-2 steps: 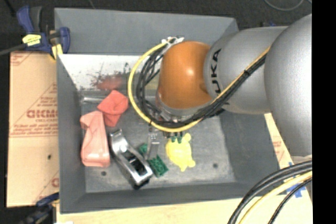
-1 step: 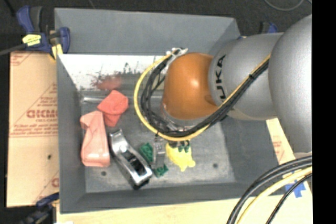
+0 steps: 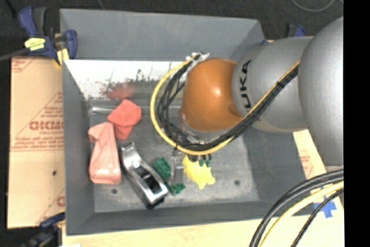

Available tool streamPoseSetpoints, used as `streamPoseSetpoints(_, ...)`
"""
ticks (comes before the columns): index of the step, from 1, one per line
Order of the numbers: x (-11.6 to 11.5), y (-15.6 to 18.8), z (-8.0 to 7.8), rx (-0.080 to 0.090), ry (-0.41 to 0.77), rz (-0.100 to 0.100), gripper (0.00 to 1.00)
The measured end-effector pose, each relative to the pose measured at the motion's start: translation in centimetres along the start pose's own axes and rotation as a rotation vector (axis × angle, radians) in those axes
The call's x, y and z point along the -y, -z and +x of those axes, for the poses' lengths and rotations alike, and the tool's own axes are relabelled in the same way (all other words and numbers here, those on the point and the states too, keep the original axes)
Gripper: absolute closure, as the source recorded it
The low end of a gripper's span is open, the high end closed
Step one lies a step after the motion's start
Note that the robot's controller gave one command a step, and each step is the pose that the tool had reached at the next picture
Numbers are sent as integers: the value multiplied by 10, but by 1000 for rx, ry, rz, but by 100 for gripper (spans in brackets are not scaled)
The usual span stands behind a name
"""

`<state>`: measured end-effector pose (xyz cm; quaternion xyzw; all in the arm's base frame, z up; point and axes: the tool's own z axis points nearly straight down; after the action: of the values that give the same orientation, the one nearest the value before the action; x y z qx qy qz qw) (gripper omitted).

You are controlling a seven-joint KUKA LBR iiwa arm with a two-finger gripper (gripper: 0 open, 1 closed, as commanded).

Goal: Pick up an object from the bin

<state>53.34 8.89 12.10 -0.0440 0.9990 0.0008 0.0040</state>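
My gripper (image 3: pixel 178 172) reaches down from under the orange wrist cover to the bin floor near the front, mostly hidden by the arm. It stands right at a small green toy (image 3: pixel 165 168), whose other green part (image 3: pixel 177 187) lies just in front. A yellow soft toy (image 3: pixel 201 176) lies immediately to its right, partly under the wrist. A silver and black metal tool (image 3: pixel 142 177) lies slantwise just left of the green toy.
At the bin's left side lies a long pale pink soft thing (image 3: pixel 104 154). Behind it sits a crumpled red-pink piece (image 3: pixel 125 116). The arm and its cables cover the bin's middle and right.
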Motion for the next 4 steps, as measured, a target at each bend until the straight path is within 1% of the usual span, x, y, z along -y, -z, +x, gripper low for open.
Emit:
streamPoseSetpoints(1,12,-40,4,-4,-28,-2,0)
streamPoseSetpoints(2,21,-54,2,-8,-25,-2,0)
streamPoseSetpoints(3,25,-37,2,1,-35,-2,0)
streamPoseSetpoints(4,23,-46,2,-6,-64,-4,100)
